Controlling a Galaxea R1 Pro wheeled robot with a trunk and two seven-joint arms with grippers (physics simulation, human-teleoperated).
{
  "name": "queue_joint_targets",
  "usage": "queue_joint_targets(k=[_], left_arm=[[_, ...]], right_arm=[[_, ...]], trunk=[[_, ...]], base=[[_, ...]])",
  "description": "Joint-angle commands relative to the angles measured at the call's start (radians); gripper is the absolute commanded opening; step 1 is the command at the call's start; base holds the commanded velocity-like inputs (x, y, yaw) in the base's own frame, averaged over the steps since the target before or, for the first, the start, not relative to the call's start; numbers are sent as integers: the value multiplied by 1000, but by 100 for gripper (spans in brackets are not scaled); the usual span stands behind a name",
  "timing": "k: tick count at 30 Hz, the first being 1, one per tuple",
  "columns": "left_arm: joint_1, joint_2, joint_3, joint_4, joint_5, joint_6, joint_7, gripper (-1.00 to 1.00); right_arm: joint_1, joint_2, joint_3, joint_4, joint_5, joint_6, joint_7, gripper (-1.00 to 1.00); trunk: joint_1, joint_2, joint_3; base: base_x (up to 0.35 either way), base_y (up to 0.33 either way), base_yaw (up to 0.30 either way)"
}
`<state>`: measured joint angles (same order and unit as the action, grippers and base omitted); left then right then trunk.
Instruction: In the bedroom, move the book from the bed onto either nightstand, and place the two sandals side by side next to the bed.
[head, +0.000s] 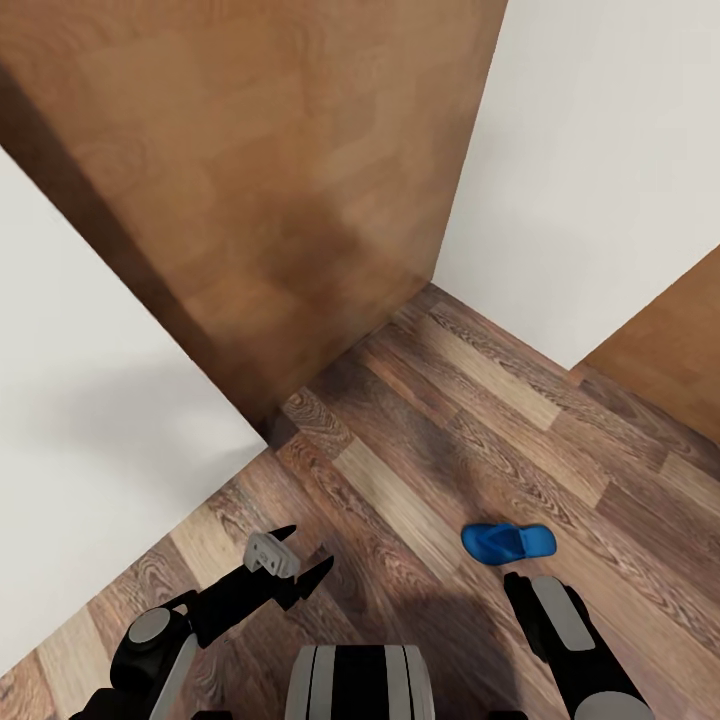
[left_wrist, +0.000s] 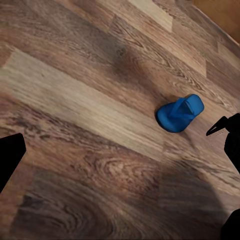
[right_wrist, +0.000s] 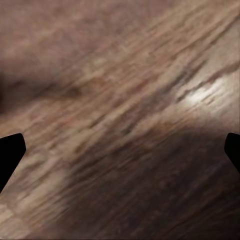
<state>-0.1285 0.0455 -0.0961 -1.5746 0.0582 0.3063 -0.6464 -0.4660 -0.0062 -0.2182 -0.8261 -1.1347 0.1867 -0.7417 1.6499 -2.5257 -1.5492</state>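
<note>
**One sandal on the floor, nothing held, most of the job still to do**

Nearest the robot, the left gripper (head: 300, 560) hangs low over the wood-plank floor (head: 420, 480) with its fingers spread and nothing between them. The right gripper (head: 540, 610) sits just short of the sandal; in the head view its fingers cannot be told apart, but the right wrist view shows two dark tips at opposite edges with bare, blurred floor between, so they read as spread and empty.

Just beyond the right gripper lies one blue sandal (head: 508, 541), flat on the planks and touching nothing. The left wrist view also catches it (left_wrist: 179, 113), alone on the wood.

Farther off stand a white wall (head: 90, 420) at the left, a broad brown wood panel (head: 260, 180) that looks like a door, another white wall (head: 600, 150) at the right, and a second strip of brown wood (head: 670, 360) past it.

Count: one sandal, two grippers, no book, bed or nightstand among what appears here.

As a judgement, the task is at an early stage. This sandal is not yet picked up and lies by no bed, and no second sandal lies beside it. Whether the book has been moved cannot be told. The likely step in hand is closing the right gripper onto this sandal.
</note>
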Motion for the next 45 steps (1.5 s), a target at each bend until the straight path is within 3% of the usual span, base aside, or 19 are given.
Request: queue_joint_targets(k=[1, 45], left_arm=[[0, 1, -1, -1, 6, 8, -1, 100], [0, -1, -1, -1, 6, 7, -1, 100]], right_arm=[[0, 0, -2, -2, -2, 7, -5, 100], [0, 0, -3, -2, -2, 7, -5, 100]], trunk=[[0, 0, -1], [0, 0, -1]], base=[[37, 0, 0], [105, 0, 0]])
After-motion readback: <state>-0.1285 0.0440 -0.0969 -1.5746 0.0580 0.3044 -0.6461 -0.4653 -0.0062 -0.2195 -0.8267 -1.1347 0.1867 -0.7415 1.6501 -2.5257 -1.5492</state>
